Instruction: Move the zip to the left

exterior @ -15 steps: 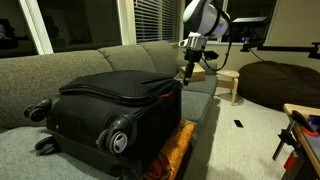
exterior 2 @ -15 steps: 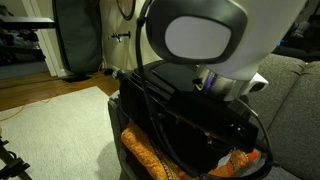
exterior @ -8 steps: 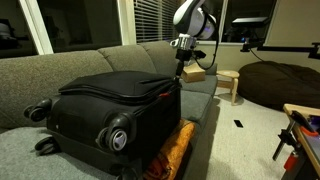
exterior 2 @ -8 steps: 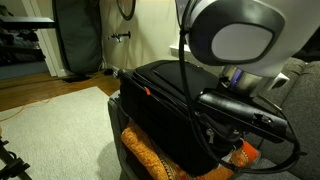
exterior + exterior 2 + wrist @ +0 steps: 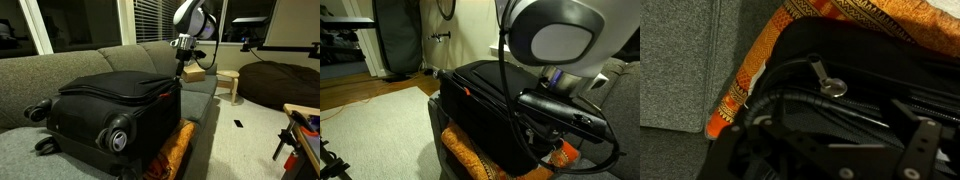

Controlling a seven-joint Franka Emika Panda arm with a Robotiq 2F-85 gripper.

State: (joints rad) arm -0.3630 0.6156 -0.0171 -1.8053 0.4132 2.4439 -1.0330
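Wheels [image 5: 117, 139] stick out at the suitcase's near-left end, and the big black suitcase [image 5: 110, 100] itself lies flat on a grey sofa [image 5: 60, 65]. An orange patterned cloth [image 5: 176, 148] pokes out from under the suitcase's right corner. Above the suitcase's right edge hang the fingers [image 5: 183, 66], spread wide with nothing in them. In the wrist view the zip [image 5: 828, 83] lies on the suitcase's top, just inside the edge nearest that cloth.
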